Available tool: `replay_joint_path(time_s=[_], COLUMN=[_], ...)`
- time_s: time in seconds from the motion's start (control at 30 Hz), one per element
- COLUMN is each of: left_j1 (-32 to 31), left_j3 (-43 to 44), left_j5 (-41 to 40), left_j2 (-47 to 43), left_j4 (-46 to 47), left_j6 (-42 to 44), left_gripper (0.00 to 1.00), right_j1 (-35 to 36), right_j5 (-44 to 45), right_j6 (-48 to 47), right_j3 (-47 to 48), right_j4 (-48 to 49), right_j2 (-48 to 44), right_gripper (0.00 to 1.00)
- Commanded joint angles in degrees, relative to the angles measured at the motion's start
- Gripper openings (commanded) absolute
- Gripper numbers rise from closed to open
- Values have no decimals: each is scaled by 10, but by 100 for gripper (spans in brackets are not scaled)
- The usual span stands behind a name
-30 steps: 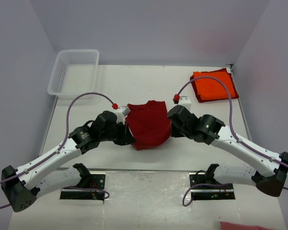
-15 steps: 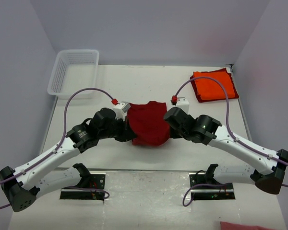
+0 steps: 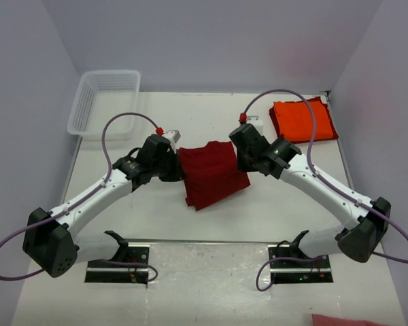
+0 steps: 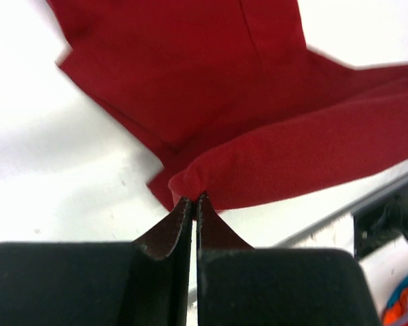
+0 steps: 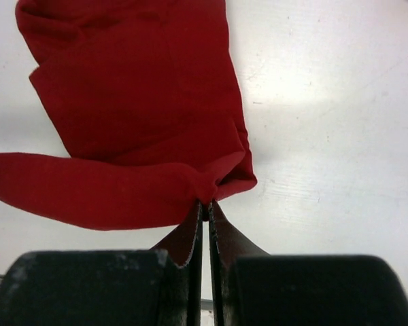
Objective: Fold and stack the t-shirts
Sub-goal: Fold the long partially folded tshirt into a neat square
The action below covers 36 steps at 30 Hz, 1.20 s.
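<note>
The dark crimson red t-shirt (image 3: pixel 211 175) hangs between my two grippers over the middle of the table, its lower part lying on the surface. My left gripper (image 3: pixel 179 163) is shut on its left edge; the pinched cloth shows in the left wrist view (image 4: pixel 258 88) at my fingertips (image 4: pixel 194 202). My right gripper (image 3: pixel 236 155) is shut on its right edge; the shirt shows in the right wrist view (image 5: pixel 136 102) too. The bright orange t-shirt (image 3: pixel 303 121) lies folded at the back right.
A white mesh basket (image 3: pixel 103 102) stands at the back left corner. The table's front edge with the arm mounts (image 3: pixel 122 258) is near the bottom. Side walls close in left and right.
Both grippers have moved away from me towards the back of the table, carrying the red shirt's held edge with them. The shirt now trails out longer towards the front.
</note>
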Motion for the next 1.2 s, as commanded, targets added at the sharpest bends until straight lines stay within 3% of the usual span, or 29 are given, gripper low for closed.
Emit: replay_joint_path(time_s=[0.0,0.23,0.47,0.7,0.9,0.97,1.03,1.07,1.1,1.13,1.17], left_j1=[41,114,144,172,201,202,202,202,202,202,202], left_j3=[64,138,163,200,313,329,386,402,422,448,460], left_j5=[4,22,38,44,61,39,14,-9,-23,-58,-67], left_j2=[22,83,174,310,422,429,455,460,466,466,467], left_j4=[39,49,80,125,128,155,146,134,125,119,99], left_j6=[43,64,72,73,94,106,134,142,145,153,156], left_gripper=[0,0,0,0,0,10,14,14,17,21,28], right_j1=[-27,-74,-120,-171,-218,-224,-233,-234,-236,-238,-239], right_j5=[-21,-57,-123,-178,-252,-239,-219,-217,-204,-194,-182], right_j6=[-61,-107,-144,-174,-207,-229,-242,-255,-262,-270,-283], right_j3=[54,118,188,277,389,430,499,517,562,579,591], right_j4=[44,56,70,80,108,110,101,100,97,97,102], right_j2=[24,91,194,344,470,527,560,586,597,604,608], right_gripper=[0,0,0,0,0,0,12,35,43,61,66])
